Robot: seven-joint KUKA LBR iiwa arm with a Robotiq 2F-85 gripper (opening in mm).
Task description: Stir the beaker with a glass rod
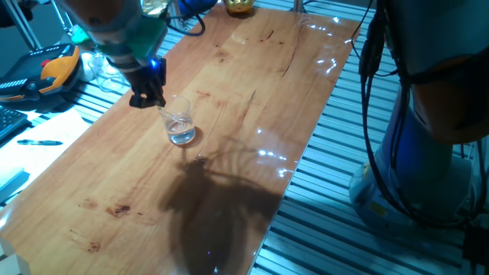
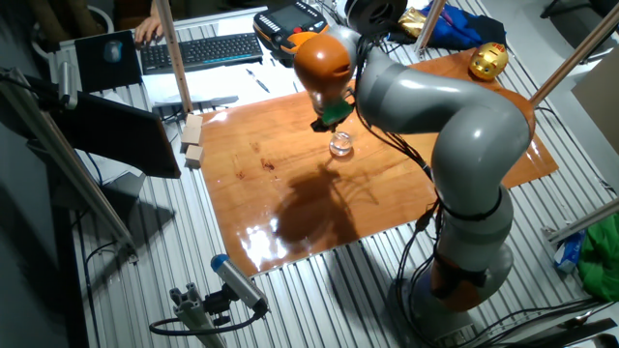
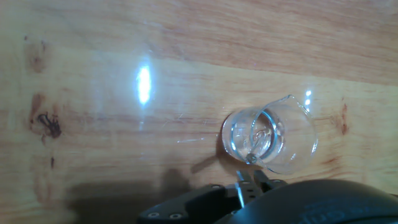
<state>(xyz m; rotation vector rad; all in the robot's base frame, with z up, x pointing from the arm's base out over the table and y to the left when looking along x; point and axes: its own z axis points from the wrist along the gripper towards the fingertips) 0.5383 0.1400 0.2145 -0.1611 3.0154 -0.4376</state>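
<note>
The table (image 1: 229, 84) is a long board of glossy reddish-brown wood with dark knots and streaks of grain, laid over a bench of ribbed metal slats; ceiling lights glare off its varnish and the arm throws a broad dark shadow across its near end. The beaker (image 1: 180, 126) stands upright on the bare wood near the middle of the board, a little clear liquid in its bottom. The pincer (image 1: 155, 103) hangs just beside and above the beaker's rim, its black fingers drawn narrow on the glass rod (image 1: 173, 118), which slants from the fingertips down into the beaker. In the hand view the rod's tip shows as a bright point inside the beaker's round mouth (image 3: 268, 138), with the fingertips (image 3: 251, 181) close together at the lower edge. Round the board the room is cluttered: a keyboard (image 2: 200, 50) and a mouse (image 2: 106, 58) sit on the far bench, an orange-and-black handheld unit (image 2: 290, 21) lies beside them, two small wooden blocks (image 2: 191, 140) rest at the board's edge, and a gold ornament (image 2: 488, 62) sits at a far corner.
</note>
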